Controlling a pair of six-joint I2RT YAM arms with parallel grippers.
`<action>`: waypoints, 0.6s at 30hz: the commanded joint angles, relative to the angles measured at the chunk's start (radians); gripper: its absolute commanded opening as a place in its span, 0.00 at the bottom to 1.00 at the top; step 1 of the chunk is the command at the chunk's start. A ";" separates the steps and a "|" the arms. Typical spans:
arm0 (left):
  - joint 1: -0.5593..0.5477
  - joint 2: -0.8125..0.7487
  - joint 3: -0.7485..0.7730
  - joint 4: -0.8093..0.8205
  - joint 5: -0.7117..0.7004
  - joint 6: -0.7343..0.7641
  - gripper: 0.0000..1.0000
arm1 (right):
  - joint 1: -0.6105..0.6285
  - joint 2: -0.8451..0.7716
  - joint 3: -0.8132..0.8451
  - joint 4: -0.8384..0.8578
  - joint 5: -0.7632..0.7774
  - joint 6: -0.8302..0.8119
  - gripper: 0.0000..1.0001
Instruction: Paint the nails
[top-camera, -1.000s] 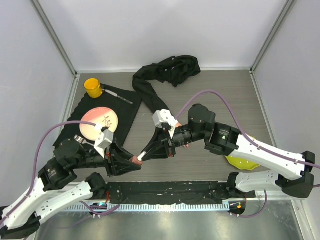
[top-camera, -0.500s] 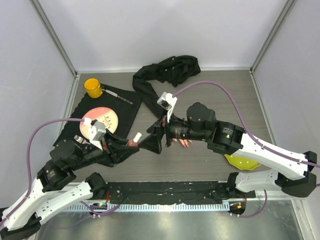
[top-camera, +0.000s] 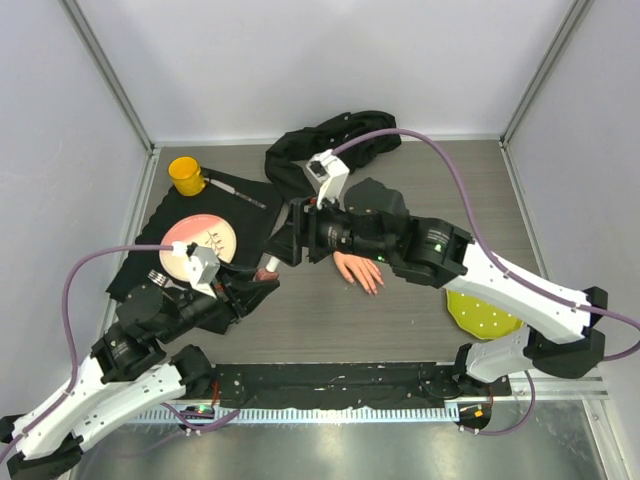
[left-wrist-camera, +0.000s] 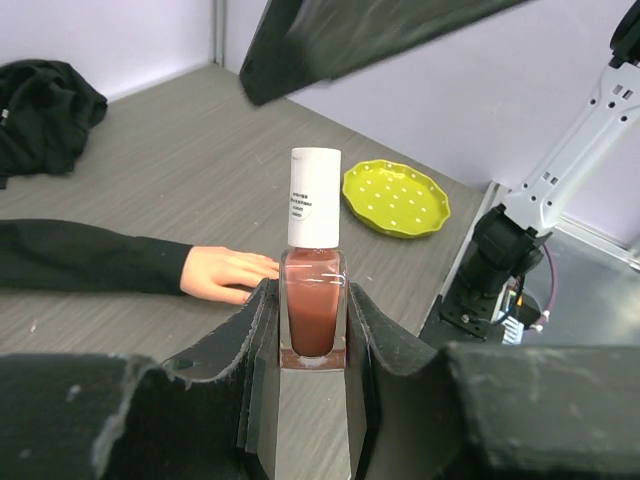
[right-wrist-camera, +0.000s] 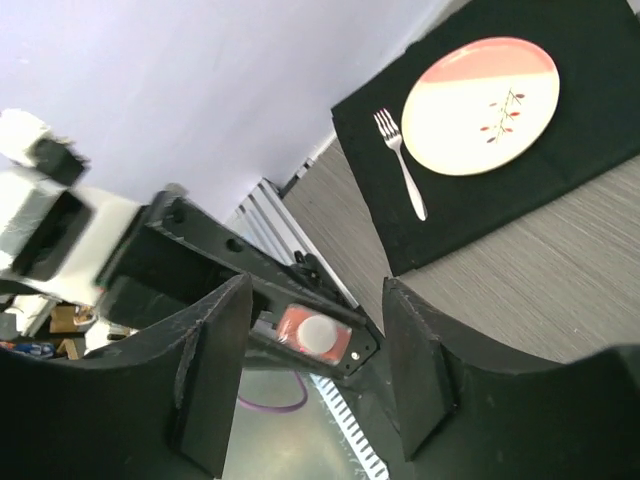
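Note:
A polish bottle (left-wrist-camera: 313, 300) of red-brown lacquer with a white cap (left-wrist-camera: 314, 198) stands upright between the jaws of my left gripper (left-wrist-camera: 313, 335), which is shut on its glass body. In the top view the bottle (top-camera: 268, 271) sits at the left gripper (top-camera: 262, 282). My right gripper (top-camera: 281, 246) hovers just above it, open and holding nothing. In the right wrist view the bottle (right-wrist-camera: 317, 335) shows between the right gripper's (right-wrist-camera: 316, 300) spread fingers, well below them. The pale mannequin hand (top-camera: 358, 270) lies flat, fingers toward me, at the end of a black sleeve (top-camera: 300, 180). Its nails are too small to make out.
A black mat (top-camera: 250, 215) at the left carries a pink and cream plate (top-camera: 200, 240) and a fork (right-wrist-camera: 402, 165). A yellow cup (top-camera: 186, 173) and a pen (top-camera: 235, 190) lie behind it. A yellow dotted dish (top-camera: 480, 318) sits at the right.
My right gripper has opened and moved farther back, above the bottle. My left gripper carried the bottle a little farther back.

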 joint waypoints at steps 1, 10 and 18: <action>0.004 -0.023 0.002 0.116 -0.040 0.037 0.00 | 0.002 0.057 0.066 -0.052 -0.016 0.010 0.59; 0.004 0.003 0.007 0.112 -0.040 0.041 0.00 | 0.002 0.063 0.041 -0.026 -0.087 0.002 0.50; 0.002 0.046 0.025 0.089 -0.063 0.025 0.00 | 0.002 0.078 0.044 -0.016 -0.173 -0.024 0.10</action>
